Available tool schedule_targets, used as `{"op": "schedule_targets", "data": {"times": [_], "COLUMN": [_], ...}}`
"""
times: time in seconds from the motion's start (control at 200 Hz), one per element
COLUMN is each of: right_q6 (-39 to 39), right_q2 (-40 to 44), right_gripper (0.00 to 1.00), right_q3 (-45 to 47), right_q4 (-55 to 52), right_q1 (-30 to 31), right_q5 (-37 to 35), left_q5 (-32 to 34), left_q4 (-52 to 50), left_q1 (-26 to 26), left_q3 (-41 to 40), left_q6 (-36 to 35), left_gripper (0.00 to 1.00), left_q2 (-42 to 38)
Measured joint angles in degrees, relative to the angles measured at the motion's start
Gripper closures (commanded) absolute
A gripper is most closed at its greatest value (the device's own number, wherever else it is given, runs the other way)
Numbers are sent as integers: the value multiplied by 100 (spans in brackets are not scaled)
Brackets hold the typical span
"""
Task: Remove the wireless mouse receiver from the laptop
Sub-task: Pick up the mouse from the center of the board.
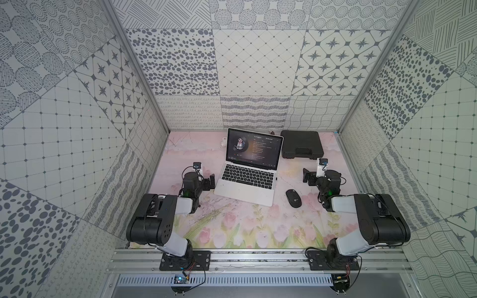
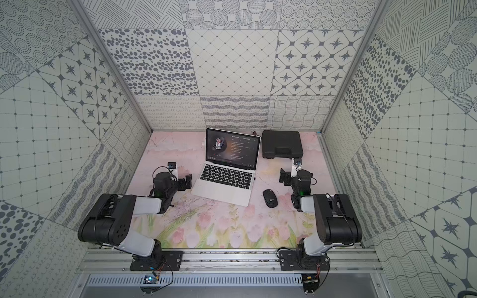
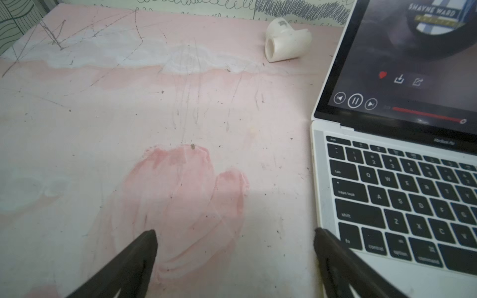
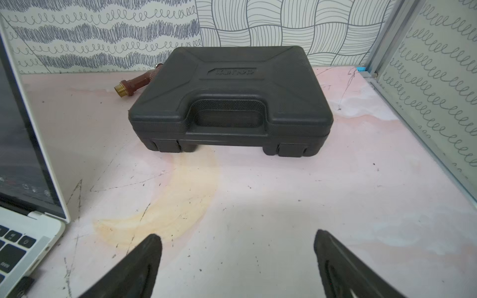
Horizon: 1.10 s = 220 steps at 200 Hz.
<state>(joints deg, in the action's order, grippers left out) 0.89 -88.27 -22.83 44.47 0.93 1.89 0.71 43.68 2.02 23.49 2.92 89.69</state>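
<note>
At laptop [image 1: 245, 192] edge, receiver [image 4: 24, 283] plugged in, right hand [image 4: 237, 240] spread

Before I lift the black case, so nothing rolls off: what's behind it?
A reddish-brown fitting with a brass threaded end sticks out on the table from behind one back corner of the black case. The case covers its other end, and would hide anything else lying behind it.

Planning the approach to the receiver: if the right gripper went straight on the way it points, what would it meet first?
Probably the black case, dead ahead of the open right gripper. Only table lies between them, though the gripper's height is unclear.
</note>
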Motion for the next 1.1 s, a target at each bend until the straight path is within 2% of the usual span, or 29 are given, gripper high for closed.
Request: {"op": "schedule_targets", "data": {"times": [0.755,0.915,1.1], "right_q6": [2,157,684], "right_q2": [11,715,1497], "right_gripper": [3,3,3], "right_q3": [-7,-693,-2192], "right_q4": [-28,-1591,-3602], "right_q1": [35,168,365], "right_q5": [-118,-549,-337], "left_q5": [76,404,669], "left_q4": [22,-881,-2573], "left_q1": [-2,-4,96], "left_q3": [85,750,2057], "left_q6": [31,192,756], "left_gripper": [1,0,0], "left_q2": [-92,-555,-1082]}}
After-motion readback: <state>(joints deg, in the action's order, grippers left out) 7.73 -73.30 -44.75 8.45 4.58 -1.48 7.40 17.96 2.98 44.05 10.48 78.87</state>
